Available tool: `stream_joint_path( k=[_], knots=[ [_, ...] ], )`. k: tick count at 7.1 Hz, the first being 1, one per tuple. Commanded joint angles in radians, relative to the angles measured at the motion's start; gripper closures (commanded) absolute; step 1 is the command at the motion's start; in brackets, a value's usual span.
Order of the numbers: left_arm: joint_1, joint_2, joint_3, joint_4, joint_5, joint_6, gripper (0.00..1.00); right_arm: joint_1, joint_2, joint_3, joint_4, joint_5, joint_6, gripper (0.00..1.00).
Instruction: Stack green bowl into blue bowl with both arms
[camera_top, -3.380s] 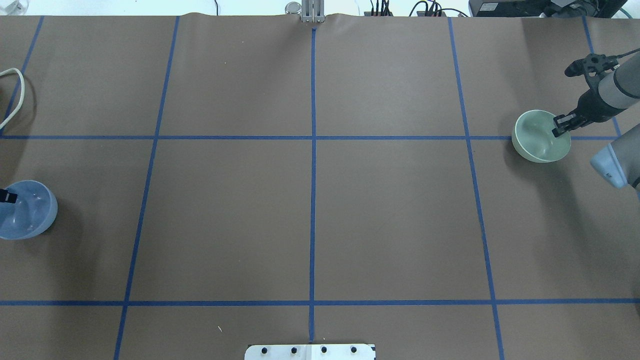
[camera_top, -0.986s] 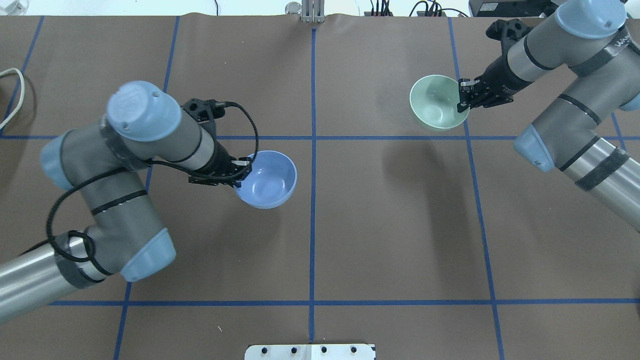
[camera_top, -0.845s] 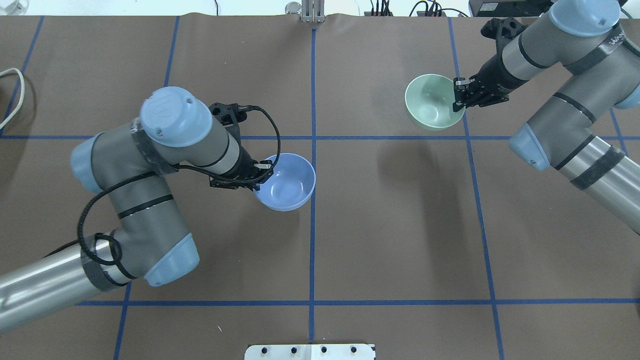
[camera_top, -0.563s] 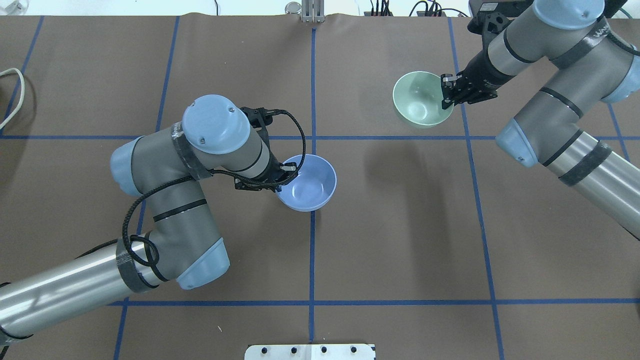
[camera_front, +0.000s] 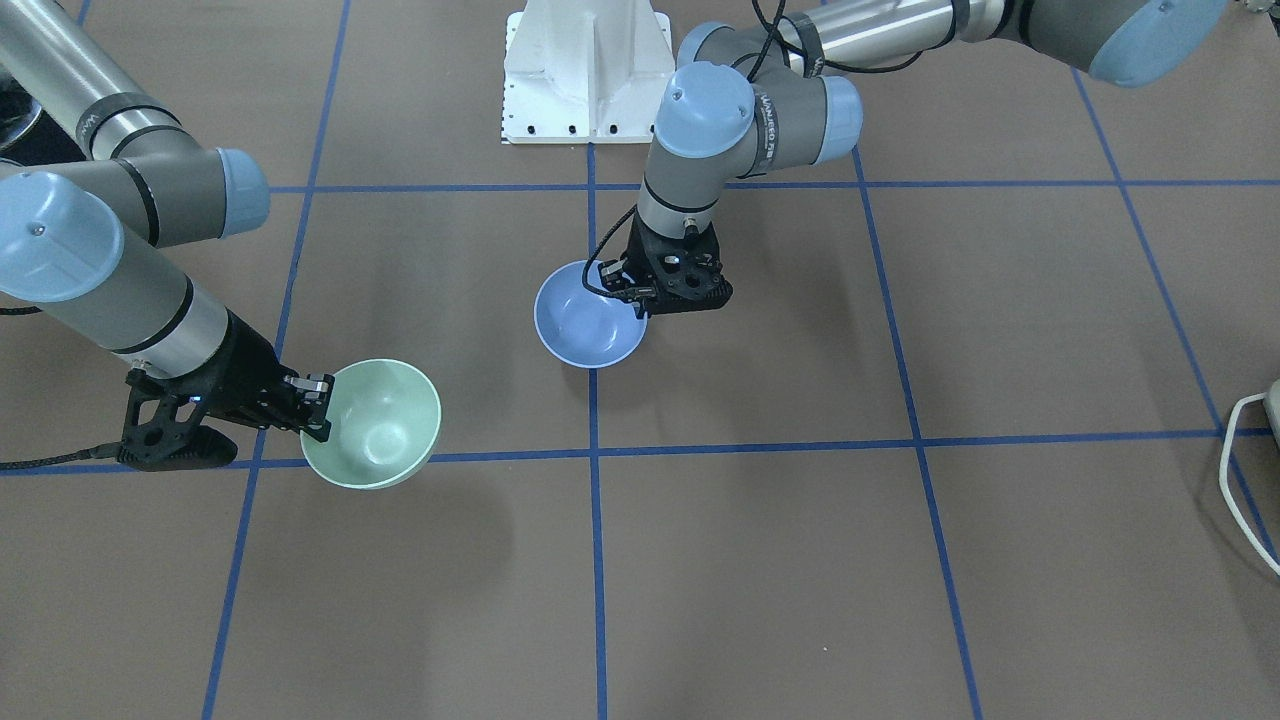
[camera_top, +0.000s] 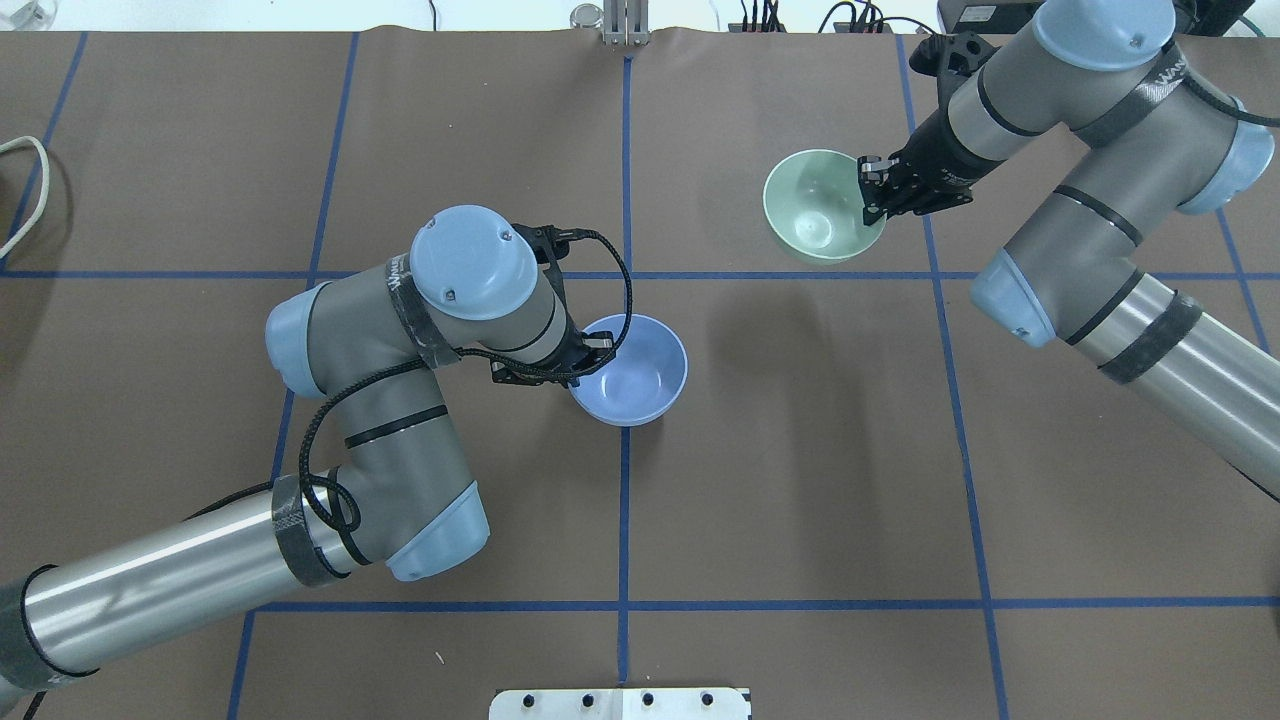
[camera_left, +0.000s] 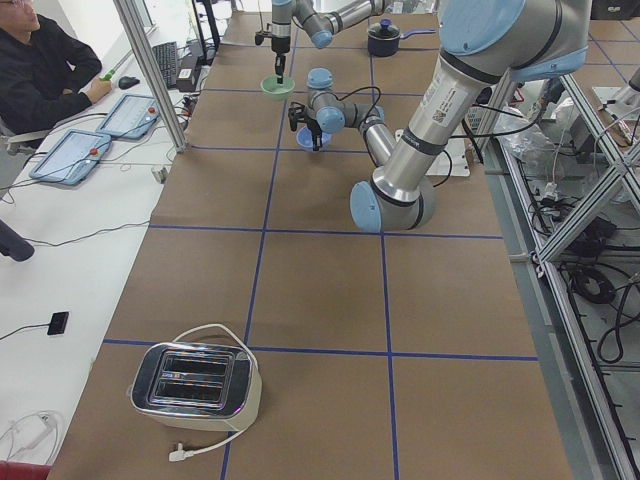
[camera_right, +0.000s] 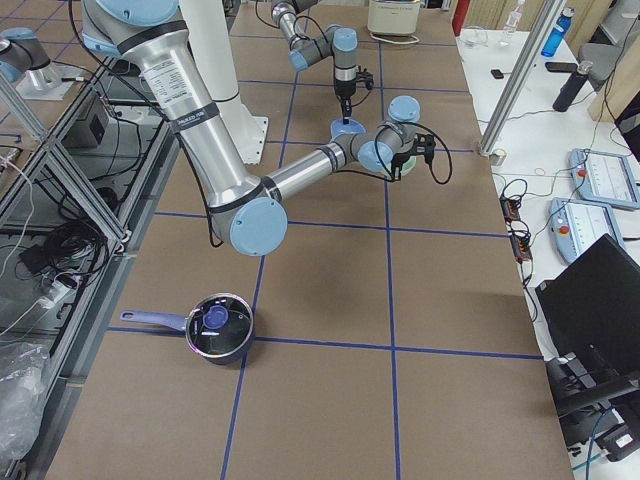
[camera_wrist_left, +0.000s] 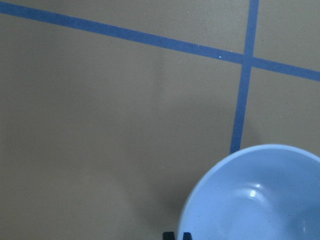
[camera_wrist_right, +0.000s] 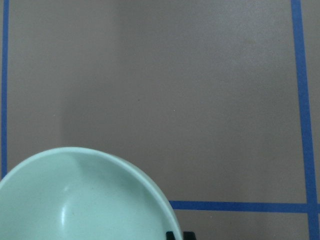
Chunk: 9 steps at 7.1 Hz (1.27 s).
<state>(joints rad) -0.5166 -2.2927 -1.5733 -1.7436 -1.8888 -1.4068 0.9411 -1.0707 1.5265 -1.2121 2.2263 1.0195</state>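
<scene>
Pinching rims mouth-up, seemingly for nesting: left gripper (camera_top: 592, 353) closed on blue bowl (camera_top: 640, 372), frame centre; right gripper (camera_top: 873, 194) closed on green bowl (camera_top: 812, 207), upper right.

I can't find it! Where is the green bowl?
In the overhead view the green bowl is upper right, its rim held by the right tool, apart from the blue bowl.

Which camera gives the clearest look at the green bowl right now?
Exterior front-facing: the whole green bowl shows large, with the right hand pinching its rim. Overhead also shows it whole, slightly smaller. The right wrist view crops it; the side views show it tiny or mostly hidden.
</scene>
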Motion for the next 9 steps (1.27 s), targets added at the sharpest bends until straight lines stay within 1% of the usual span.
stream_joint_path(
  k=[1,2,4,6,7,8,9],
  knots=[
    [0.012,0.001,0.002,-0.013,0.017,0.002,1.00,-0.002,0.000,0.000,0.000,-0.002,0.001,1.00],
    [0.012,0.002,0.002,-0.017,0.017,0.000,1.00,-0.002,0.000,0.000,0.000,-0.002,-0.001,1.00],
    [0.015,0.025,0.006,-0.066,0.019,0.000,1.00,-0.004,0.000,-0.002,0.000,-0.002,-0.001,1.00],
    [0.021,0.035,0.012,-0.071,0.022,0.000,1.00,-0.004,0.000,-0.002,0.002,-0.002,-0.001,1.00],
    [0.023,0.035,0.013,-0.071,0.020,0.003,0.98,-0.004,0.000,-0.002,0.002,-0.002,-0.001,1.00],
    [0.023,0.033,0.012,-0.074,0.020,0.003,0.90,-0.004,0.000,-0.002,0.002,-0.002,-0.001,1.00],
    [0.023,0.035,0.012,-0.091,0.020,0.005,0.66,-0.004,0.000,-0.002,0.002,-0.002,-0.001,1.00]
  ],
)
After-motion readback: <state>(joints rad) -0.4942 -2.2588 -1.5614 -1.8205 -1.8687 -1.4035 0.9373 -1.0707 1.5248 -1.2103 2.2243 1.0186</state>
